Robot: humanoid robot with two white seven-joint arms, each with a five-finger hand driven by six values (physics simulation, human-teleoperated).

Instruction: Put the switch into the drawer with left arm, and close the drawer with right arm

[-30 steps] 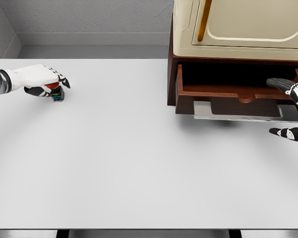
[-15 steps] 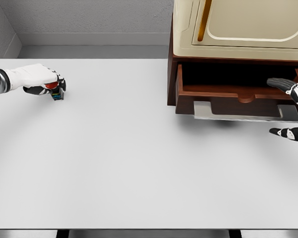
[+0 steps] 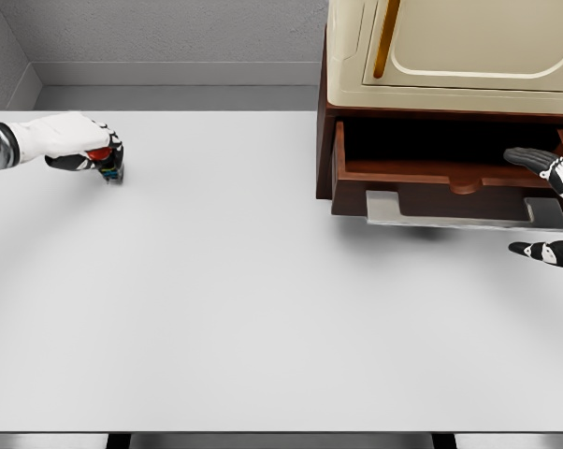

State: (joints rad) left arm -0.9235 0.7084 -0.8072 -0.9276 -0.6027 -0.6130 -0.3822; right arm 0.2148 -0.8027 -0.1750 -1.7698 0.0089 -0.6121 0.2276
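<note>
A broad white table (image 3: 263, 309) fills the view under a grey wall, and at its far right stands a brown cabinet (image 3: 325, 159) with a cream top, its drawer (image 3: 450, 182) pulled open toward us. Over at the far left edge, the left hand (image 3: 71, 140) has its fingers curled around the small red-topped switch (image 3: 107, 161), just above the tabletop. The right hand (image 3: 551, 206) hangs by the drawer's right end, fingers spread wide and holding nothing.
</note>
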